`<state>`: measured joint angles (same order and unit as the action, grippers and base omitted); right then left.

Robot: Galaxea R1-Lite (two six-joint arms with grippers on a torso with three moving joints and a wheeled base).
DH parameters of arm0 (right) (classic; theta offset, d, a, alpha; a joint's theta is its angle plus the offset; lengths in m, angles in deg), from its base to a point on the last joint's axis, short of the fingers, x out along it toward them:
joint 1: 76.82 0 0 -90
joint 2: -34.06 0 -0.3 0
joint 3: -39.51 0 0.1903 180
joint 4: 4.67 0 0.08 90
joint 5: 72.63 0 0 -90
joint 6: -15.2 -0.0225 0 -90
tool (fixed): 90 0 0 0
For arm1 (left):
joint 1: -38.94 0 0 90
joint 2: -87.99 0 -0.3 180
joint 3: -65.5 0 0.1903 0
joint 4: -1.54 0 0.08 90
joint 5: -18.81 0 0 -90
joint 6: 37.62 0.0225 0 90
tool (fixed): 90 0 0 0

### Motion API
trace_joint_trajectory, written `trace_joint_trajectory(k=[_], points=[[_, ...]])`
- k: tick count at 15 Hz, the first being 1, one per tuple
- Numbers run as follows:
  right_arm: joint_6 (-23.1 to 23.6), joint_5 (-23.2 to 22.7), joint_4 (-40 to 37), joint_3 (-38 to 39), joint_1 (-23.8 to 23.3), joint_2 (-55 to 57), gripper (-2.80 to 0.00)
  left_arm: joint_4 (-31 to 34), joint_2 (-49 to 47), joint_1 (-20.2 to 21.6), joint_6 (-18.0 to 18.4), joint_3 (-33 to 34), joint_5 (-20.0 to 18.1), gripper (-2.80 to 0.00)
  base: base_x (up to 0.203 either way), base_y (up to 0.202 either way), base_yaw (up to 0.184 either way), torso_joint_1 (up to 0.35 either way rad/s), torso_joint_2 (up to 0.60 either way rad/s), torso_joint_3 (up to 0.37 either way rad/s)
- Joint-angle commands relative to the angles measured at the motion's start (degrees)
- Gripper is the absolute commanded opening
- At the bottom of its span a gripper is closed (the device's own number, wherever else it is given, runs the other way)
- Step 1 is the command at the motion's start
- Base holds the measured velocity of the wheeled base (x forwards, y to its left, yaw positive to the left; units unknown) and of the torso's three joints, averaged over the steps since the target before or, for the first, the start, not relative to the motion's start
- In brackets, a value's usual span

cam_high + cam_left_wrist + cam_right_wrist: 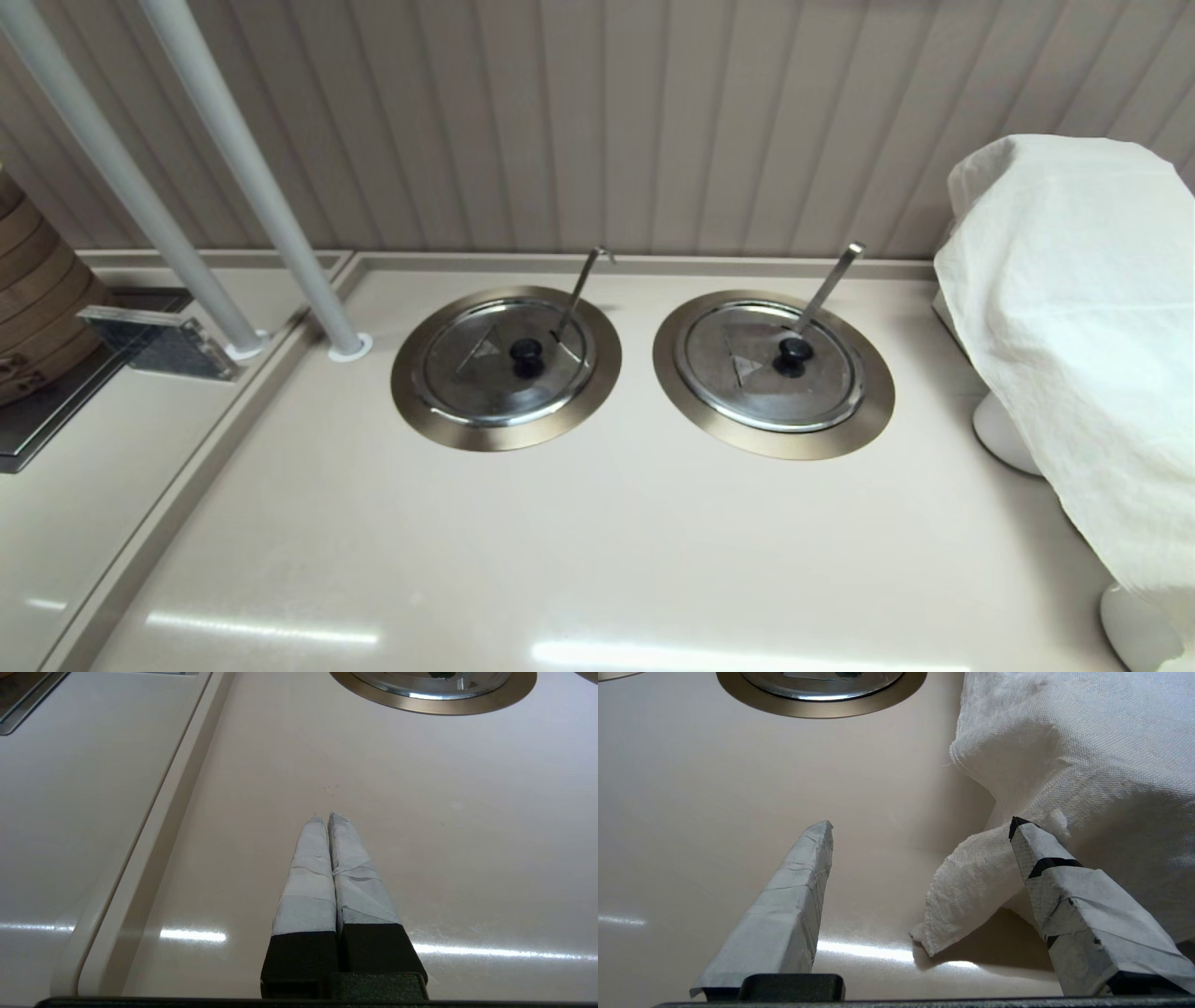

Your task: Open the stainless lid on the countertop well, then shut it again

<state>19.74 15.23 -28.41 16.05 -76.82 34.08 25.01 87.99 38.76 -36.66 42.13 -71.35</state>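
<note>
The stainless lid [467, 373] sits closed on the left countertop well, whose bronze-steel ring [411, 397] surrounds it. It has a black knob [527, 352], and a thin hook-tipped rod [583, 280] sticks out of its edge notch. Neither gripper shows in the head view. In the left wrist view my left gripper [325, 816] is shut on nothing and hangs over bare countertop, well short of the ring [444, 707] and lid rim [420, 686]. In the right wrist view my right gripper [922, 823] is open, away from the task lid.
The twin lid [738, 373] with a flat straight handle [834, 280] sits on the right ring [822, 709]. A white cloth [1074, 308] covers something at far right; its corner [971, 891] hangs between the right fingers. Two grey poles [252, 177] and a raised ledge [187, 467] stand left.
</note>
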Motion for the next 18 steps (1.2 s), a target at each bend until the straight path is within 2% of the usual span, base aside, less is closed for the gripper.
trace_joint_trajectory(k=[1,18], points=[[0.0,0.0,0.0,-0.1,0.0,0.1,0.0,0.0,-0.1,0.0,0.0,0.1,0.0,-2.8,0.0,0.0,0.0,0.0,0.0,0.0],[-1.3,0.2,-1.4,-0.4,0.0,0.2,0.0,0.0,0.0,0.0,0.0,0.1,0.0,-2.8,0.0,0.0,0.0,0.0,0.0,0.0]])
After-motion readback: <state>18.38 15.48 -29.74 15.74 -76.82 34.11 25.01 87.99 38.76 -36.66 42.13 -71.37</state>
